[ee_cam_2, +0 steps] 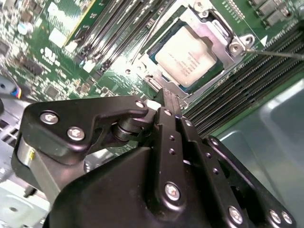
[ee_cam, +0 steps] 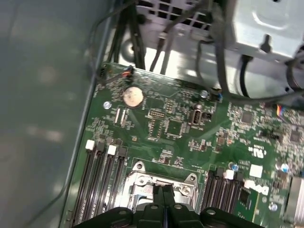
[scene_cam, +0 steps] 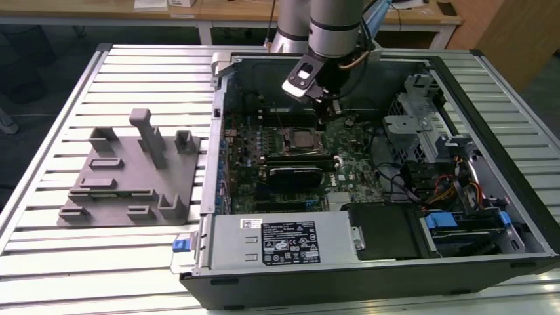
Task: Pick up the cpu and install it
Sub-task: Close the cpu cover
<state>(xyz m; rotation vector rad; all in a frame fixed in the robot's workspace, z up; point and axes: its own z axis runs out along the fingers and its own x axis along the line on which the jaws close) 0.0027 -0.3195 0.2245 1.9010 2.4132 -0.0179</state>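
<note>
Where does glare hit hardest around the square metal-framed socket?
In the second wrist view, the flat silver-grey square cpu top shines pale and the socket frame glints; in the first wrist view, the socket frame flares white.

We find the cpu [ee_cam_2: 187, 56] lying in the socket [ee_cam_2: 232, 45], on the motherboard [scene_cam: 355, 164] inside the computer case [scene_cam: 368, 279] on the table [scene_cam: 149, 72]. The end effector [scene_cam: 326, 117] hangs just above the socket's far edge. At the exterior view's left of the socket, outside the case, stands the block fixture [scene_cam: 131, 177]. Nearer than the socket lies the power supply [scene_cam: 275, 239], and at the exterior view's right the drive cage [scene_cam: 418, 128].
</note>
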